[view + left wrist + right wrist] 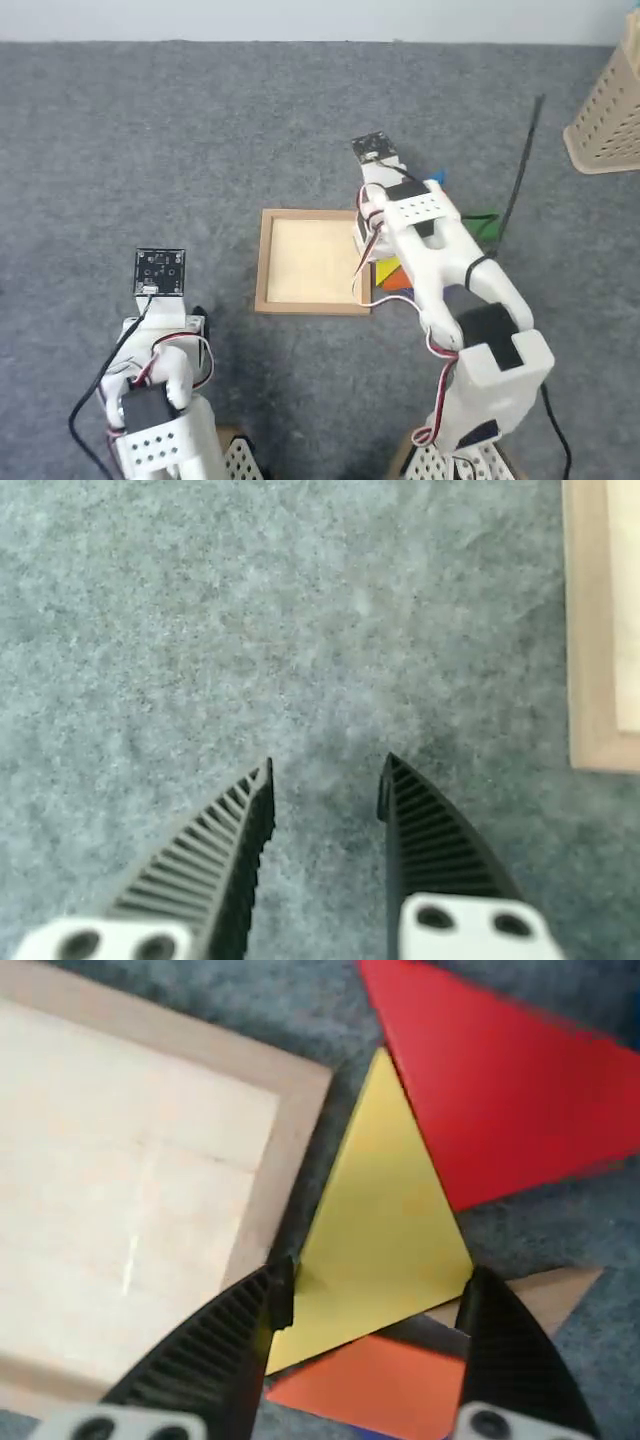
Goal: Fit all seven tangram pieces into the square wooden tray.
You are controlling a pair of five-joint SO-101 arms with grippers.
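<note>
The square wooden tray (265, 262) lies mid-table, and its floor is bare. Just to its right, coloured tangram pieces are bunched under my right arm: a yellow triangle (387, 272), an orange piece (398, 284), a green one (482, 225) and a blue one (435, 183). My right gripper (375, 1300) is open, its fingers on either side of the yellow triangle (385, 1225), close to the tray's rim (278, 1175). A red triangle (500, 1090), the orange piece (380, 1385) and a tan piece (545, 1290) surround the yellow one. My left gripper (325, 780) hangs open over bare carpet, left of the tray (585, 630).
A perforated beige basket (610, 110) stands at the back right. A black cable (520, 170) runs across the carpet beside the pieces. Grey carpet stretches to the left of and behind the tray.
</note>
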